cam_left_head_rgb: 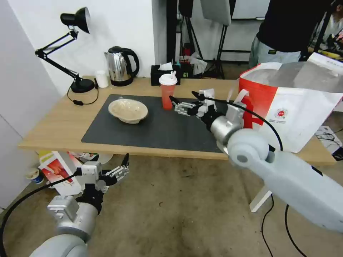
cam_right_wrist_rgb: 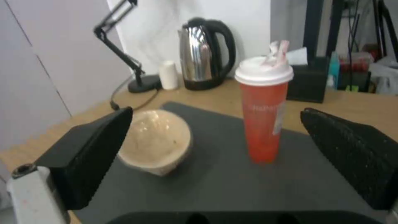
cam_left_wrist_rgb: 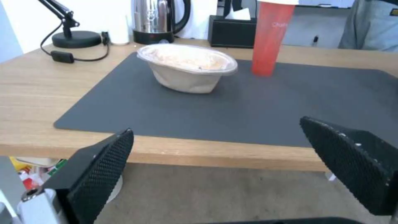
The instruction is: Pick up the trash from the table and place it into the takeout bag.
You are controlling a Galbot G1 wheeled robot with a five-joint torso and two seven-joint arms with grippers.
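A red translucent cup with a white lid (cam_left_head_rgb: 167, 93) stands upright on the dark grey mat (cam_left_head_rgb: 153, 132) of the table (cam_left_head_rgb: 57, 125). A shallow beige bowl (cam_left_head_rgb: 128, 110) sits on the mat to its left. My right gripper (cam_left_head_rgb: 182, 95) hovers open just right of the cup, not touching it; the right wrist view has the cup (cam_right_wrist_rgb: 263, 124) and bowl (cam_right_wrist_rgb: 157, 140) ahead of the spread gripper (cam_right_wrist_rgb: 215, 111). The takeout bag (cam_left_head_rgb: 296, 103) stands open at the table's right end. My left gripper (cam_left_head_rgb: 110, 159) hangs open just in front of the table's front edge, above the height of its top, facing the bowl (cam_left_wrist_rgb: 186, 70) and cup (cam_left_wrist_rgb: 269, 40).
Along the table's back edge are a black desk lamp (cam_left_head_rgb: 76, 50), a small white cup (cam_left_head_rgb: 102, 79), a steel kettle (cam_left_head_rgb: 121, 66) and a black tissue box (cam_left_head_rgb: 160, 75). A smaller printed bag (cam_left_head_rgb: 59, 169) lies on the floor under the table's left end.
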